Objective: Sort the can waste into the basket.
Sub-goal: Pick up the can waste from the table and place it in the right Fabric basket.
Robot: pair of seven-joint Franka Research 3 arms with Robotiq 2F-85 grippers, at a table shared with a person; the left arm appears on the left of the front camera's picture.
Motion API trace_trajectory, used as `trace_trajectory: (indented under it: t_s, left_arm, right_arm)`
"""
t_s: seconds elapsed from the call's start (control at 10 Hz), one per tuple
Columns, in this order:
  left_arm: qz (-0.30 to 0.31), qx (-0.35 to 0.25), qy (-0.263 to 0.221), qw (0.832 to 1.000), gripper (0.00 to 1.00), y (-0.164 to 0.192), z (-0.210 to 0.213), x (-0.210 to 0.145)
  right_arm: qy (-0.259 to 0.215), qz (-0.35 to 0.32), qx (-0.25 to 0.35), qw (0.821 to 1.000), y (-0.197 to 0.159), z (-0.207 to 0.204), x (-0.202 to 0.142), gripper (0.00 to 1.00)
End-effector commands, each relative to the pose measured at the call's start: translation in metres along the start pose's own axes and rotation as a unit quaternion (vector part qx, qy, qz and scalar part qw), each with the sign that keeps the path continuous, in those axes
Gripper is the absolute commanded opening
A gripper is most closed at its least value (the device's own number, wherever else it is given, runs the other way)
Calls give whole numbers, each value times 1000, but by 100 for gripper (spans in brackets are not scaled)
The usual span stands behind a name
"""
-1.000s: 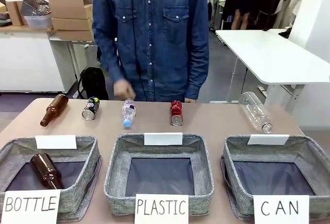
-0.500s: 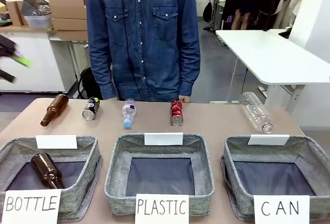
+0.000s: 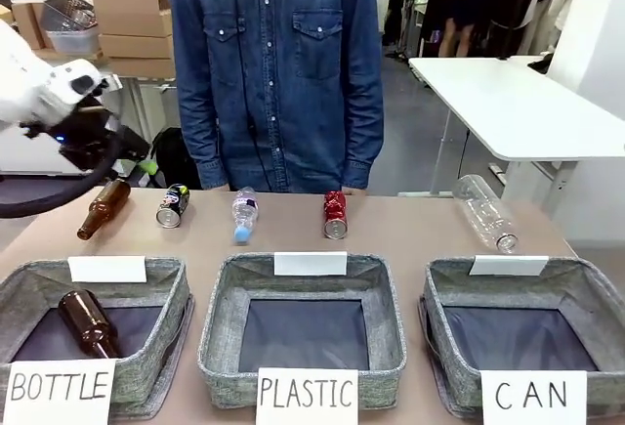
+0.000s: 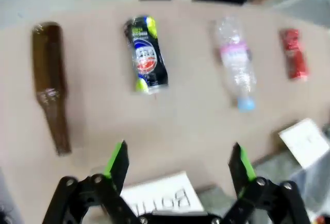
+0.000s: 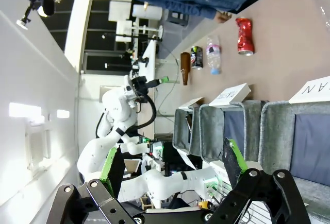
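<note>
CAN basket (image 3: 588, 286) shows its dark bottom; BOTTLE basket (image 3: 168, 332) holds brown bottle (image 3: 86, 324).

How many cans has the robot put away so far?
None yet: the CAN basket holds nothing. In hand: the left gripper hovers open above the table near the dark can, gripping nothing. Left to do: the dark can and the red can both lie on the table and need moving into the basket.

Front view faces far across the table (image 3: 410, 239); left wrist overhead, close; right wrist rolled, distant; all share the red can (image 3: 335, 214).
</note>
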State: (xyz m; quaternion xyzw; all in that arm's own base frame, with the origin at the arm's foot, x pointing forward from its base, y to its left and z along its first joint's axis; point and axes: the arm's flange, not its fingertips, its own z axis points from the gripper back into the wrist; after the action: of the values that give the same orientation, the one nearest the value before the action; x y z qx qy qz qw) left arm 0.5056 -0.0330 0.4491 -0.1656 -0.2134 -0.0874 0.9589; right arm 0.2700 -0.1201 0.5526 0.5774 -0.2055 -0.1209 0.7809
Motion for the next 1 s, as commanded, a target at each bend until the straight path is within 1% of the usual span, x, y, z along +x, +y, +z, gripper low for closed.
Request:
trace_trajectory:
  t_s: [0.0, 0.2, 0.3, 0.4, 0.7, 0.8, 0.9]
  left_arm:
    - [-1, -33, 42, 999, 100, 10, 16, -6]
    - [-1, -33, 42, 999, 100, 10, 16, -6]
    - [2, -8, 11, 1000, 100, 0, -2, -2]
    - [72, 51, 2, 996, 100, 5, -18, 5]
    - [107, 106, 48, 987, 100, -1, -72, 30]
    - [112, 107, 67, 986, 100, 2, -84, 39]
    - [124, 106, 69, 984, 100, 8, -87, 44]
  right_arm:
    - [-5, 13, 14, 1000, 1, -1, 3, 100]
    - [-5, 13, 14, 1000, 1, -1, 3, 100]
    - [-5, 13, 14, 1000, 1, -1, 3, 100]
    - [-5, 13, 14, 1000, 1, -1, 3, 100]
    - [-5, 13, 14, 1000, 1, -1, 3, 100]
    - [-5, 13, 14, 1000, 1, -1, 3, 100]
    - [-5, 13, 14, 1000, 1, -1, 3, 100]
